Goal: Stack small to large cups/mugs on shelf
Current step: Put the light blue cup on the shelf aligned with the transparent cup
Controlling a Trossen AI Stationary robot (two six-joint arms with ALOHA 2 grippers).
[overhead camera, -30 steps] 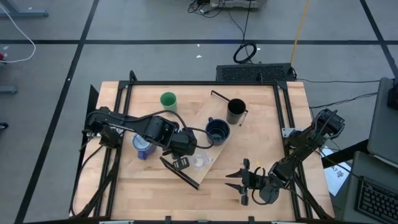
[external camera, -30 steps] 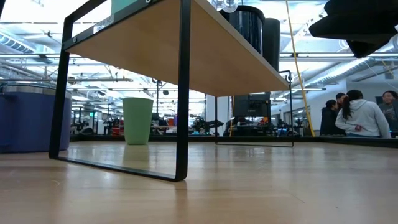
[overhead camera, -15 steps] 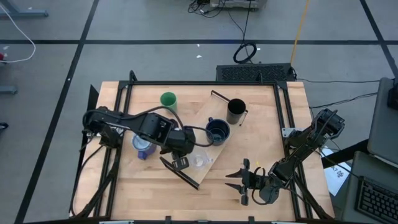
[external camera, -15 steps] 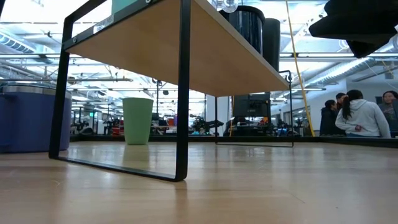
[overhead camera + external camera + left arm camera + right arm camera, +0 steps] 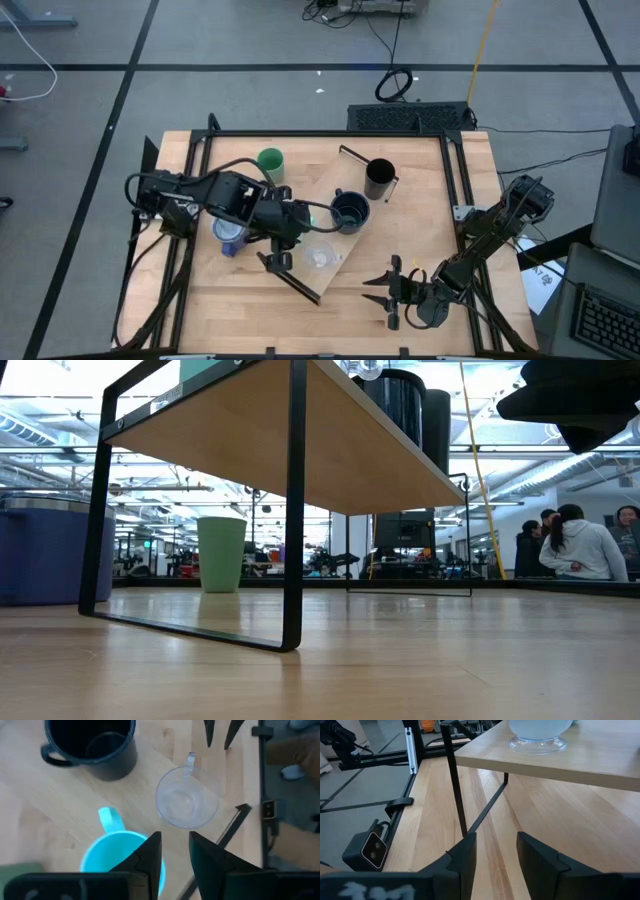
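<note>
A: Where is the left end effector [image 5: 172,840] right now?

B: Over the near end of the shelf [image 5: 340,243], fingers parted a little with only bare wood between them, so it grips nothing. The cyan handled mug [image 5: 120,860] stands just beside 1 finger, and the tiny clear cup [image 5: 187,802] is a little beyond the tips.

A: What is on the shelf?

B: 4 vessels in a row along its long axis, which runs diagonally across the surface: the clear cup nearest, then the cyan mug, the wide black mug [image 5: 90,740], and the tall black cup [image 5: 379,178] at the far end.

A: So 2 are left over?

B: Yes. The blue-purple mug [image 5: 230,236] and the green tumbler [image 5: 270,161] both stand upright on the surface, off the shelf on its left side.

A: Which matters for the coming move?

B: Probably the blue-purple mug. It sits just beside the left arm, off to the left of that end effector and off the board, touching nothing I can make out. The tumbler is farther back, near the shelf's far half.

A: And the right end effector [image 5: 392,292]?

B: Waiting at the near edge of the surface, on the shelf's other side, fingers apart and empty. It is well apart from both loose vessels, with the shelf between, so I judge the left arm is the one placed to reach them.
</note>
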